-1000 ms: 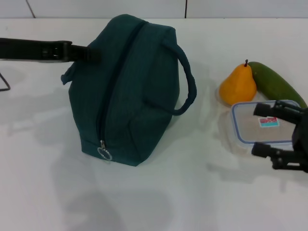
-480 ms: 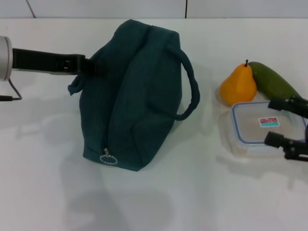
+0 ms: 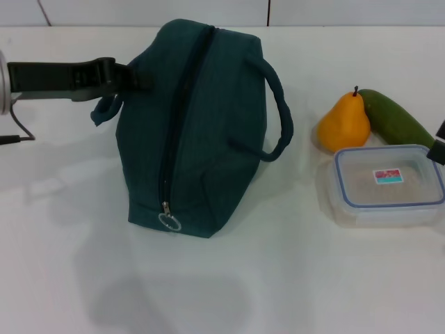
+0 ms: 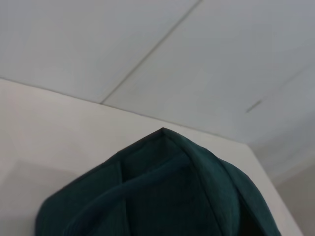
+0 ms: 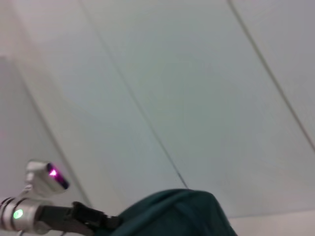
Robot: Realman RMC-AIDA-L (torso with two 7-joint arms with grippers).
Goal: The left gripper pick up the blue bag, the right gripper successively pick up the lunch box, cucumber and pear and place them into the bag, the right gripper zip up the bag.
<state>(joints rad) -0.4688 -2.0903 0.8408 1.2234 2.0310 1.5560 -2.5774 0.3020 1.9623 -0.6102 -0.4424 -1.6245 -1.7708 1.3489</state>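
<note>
The blue bag (image 3: 201,125) stands in the middle of the white table, its zipper closed and the ring pull (image 3: 169,222) at the near end. My left gripper (image 3: 128,76) reaches in from the left and is shut on the bag's far-left handle, holding that side up. The bag also shows in the left wrist view (image 4: 162,191) and the right wrist view (image 5: 182,211). The lunch box (image 3: 388,184) lies at the right with the pear (image 3: 344,124) and cucumber (image 3: 400,122) just behind it. Only a black sliver of my right gripper (image 3: 439,147) shows at the right edge, beside the box.
The white table (image 3: 292,278) runs to a pale wall at the back. A thin black cable (image 3: 17,132) hangs below my left wrist at the far left. The left arm with its green light shows in the right wrist view (image 5: 54,215).
My right gripper has drawn back to the right from over the lunch box, almost out of view. The bag has shifted slightly right and turned in my left gripper's hold.
</note>
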